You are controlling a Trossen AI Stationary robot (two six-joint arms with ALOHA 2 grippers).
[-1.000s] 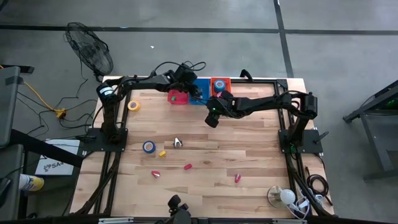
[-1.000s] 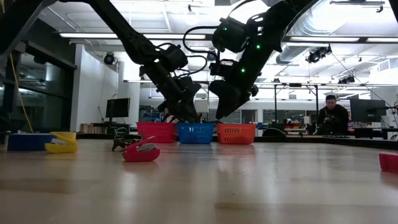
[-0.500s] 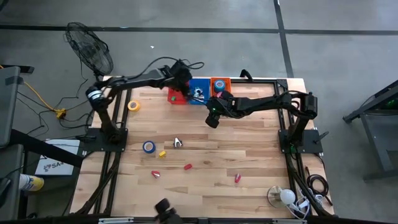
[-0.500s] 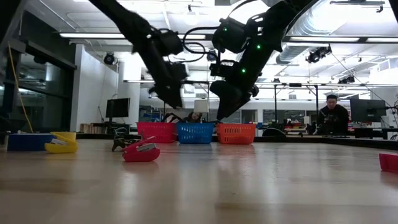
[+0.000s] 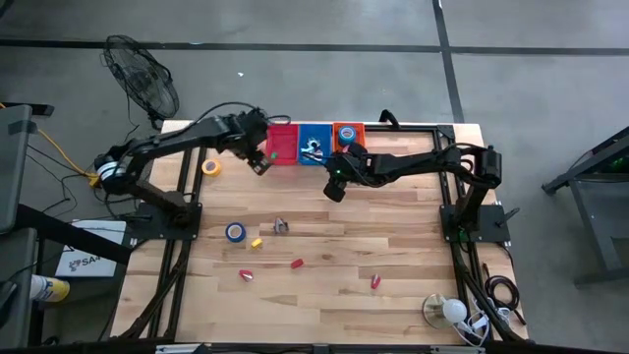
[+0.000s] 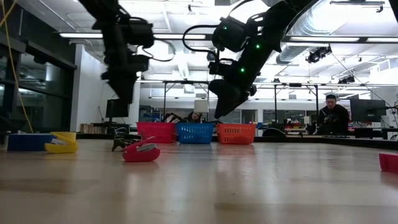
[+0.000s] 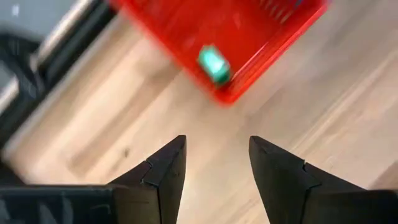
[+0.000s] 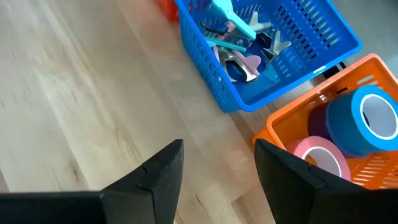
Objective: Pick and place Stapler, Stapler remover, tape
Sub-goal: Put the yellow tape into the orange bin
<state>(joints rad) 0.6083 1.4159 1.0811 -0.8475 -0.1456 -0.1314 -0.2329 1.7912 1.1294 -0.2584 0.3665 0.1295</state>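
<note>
Left hand (image 5: 257, 160) open, empty, over table beside red basket (image 5: 283, 144) | right hand (image 5: 335, 190) open, empty, near orange basket (image 8: 323, 134) holding blue tape (image 8: 367, 118) and pink tape (image 8: 323, 158) | yellow tape (image 5: 210, 167) near left edge | blue tape roll (image 5: 235, 232) mid-table | wooden table (image 5: 393, 246), workshop behind.

Both arms are dark, near-black, built of chunky jointed segments; the left arm (image 5: 167, 147) carries a loose black cable looping near the red basket (image 5: 282, 144); the right arm (image 5: 413, 163) shows small green lights; each wrist ends in two blunt, wedge-shaped black fingers (image 7: 163, 174).
</note>
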